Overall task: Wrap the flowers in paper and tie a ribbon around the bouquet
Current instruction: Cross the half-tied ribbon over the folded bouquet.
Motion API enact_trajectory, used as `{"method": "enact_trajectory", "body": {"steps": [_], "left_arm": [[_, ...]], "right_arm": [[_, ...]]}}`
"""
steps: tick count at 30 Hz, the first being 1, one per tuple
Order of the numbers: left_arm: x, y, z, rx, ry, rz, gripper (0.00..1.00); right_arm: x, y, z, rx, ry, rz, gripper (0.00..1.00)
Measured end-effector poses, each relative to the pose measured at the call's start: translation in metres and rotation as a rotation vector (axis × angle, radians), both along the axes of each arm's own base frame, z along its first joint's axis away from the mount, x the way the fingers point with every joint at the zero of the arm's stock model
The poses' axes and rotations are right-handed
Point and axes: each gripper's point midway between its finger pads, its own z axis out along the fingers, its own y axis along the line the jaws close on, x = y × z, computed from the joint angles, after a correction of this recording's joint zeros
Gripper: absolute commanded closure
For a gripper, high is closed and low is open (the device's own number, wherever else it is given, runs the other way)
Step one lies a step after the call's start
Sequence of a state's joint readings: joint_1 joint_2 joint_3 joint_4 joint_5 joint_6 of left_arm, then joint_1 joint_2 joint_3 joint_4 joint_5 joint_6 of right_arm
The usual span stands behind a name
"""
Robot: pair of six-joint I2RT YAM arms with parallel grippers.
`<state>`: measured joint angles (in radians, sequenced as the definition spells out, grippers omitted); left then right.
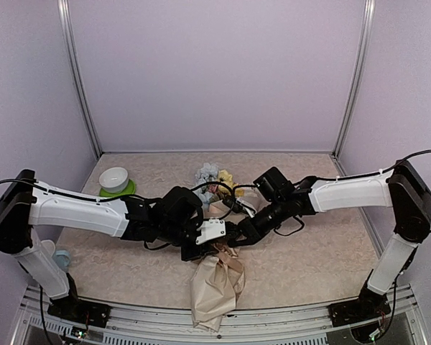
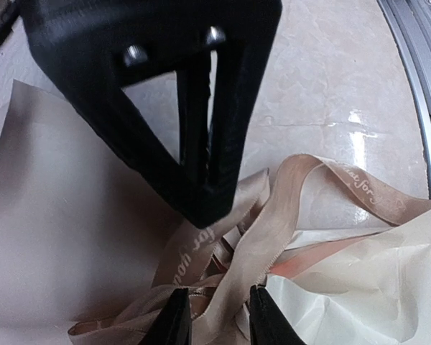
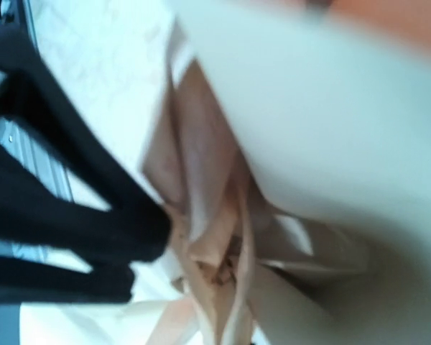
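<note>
Left pincer (image 2: 219, 316): the jaws stand narrow and one strand of the ribbon (image 2: 345, 176) runs through the gap; whether that strand is pinched or only passes through cannot be told. Right pincer (image 2: 203, 203): it points tip-down onto the tangle of loops just ahead of the left one, with only a slit showing between its jaws; whether it holds a strand cannot be told, and its own view is too blurred to help. The ribbon lies in loose loops on the paper (image 2: 72, 215), where the wrap gathers. Handling, as a judgement: the ribbon is light, limp and slightly glossy, so a weak pinch is likely to let it slide; take it flat across the pads, close to the crossing, not at a free tail. The paper is thin and crinkly and may tear; press only at the gathered neck. In the top view both arms meet over that neck at the middle of the bench (image 1: 309, 251); the paper fans toward the near edge, and the flowers (image 1: 210, 175) lie beyond the arms
</note>
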<state>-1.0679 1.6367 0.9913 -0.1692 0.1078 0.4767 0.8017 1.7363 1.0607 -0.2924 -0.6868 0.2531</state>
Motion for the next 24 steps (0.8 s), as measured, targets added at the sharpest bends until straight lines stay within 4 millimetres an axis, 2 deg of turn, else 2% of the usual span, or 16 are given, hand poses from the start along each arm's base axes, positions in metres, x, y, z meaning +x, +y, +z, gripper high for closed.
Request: {"method": "enact_trajectory", "body": {"steps": [3, 8, 12, 16, 20, 24], "left_arm": [[-0.001, 0.004, -0.004, 0.029, 0.017, 0.001, 0.71], [-0.002, 0.007, -0.007, 0.066, 0.018, -0.003, 0.71], [0.0, 0.006, -0.008, 0.089, -0.015, -0.008, 0.74], [0.001, 0.007, -0.014, 0.12, -0.042, -0.019, 0.8], [-0.003, 0.007, -0.023, 0.154, -0.05, -0.037, 0.84], [-0.002, 0.007, -0.023, 0.16, -0.063, -0.039, 0.88]], "right_arm": [[0.002, -0.003, 0.011, 0.015, -0.038, -0.015, 0.74], [0.001, -0.008, 0.012, 0.012, -0.053, -0.038, 0.65], [0.003, -0.008, 0.01, 0.015, -0.06, -0.052, 0.68], [0.005, -0.001, 0.011, 0.038, -0.07, -0.052, 0.76], [0.005, 0.001, 0.005, 0.033, -0.058, -0.052, 0.76], [0.003, 0.002, 0.003, 0.032, -0.047, -0.047, 0.78]]}}
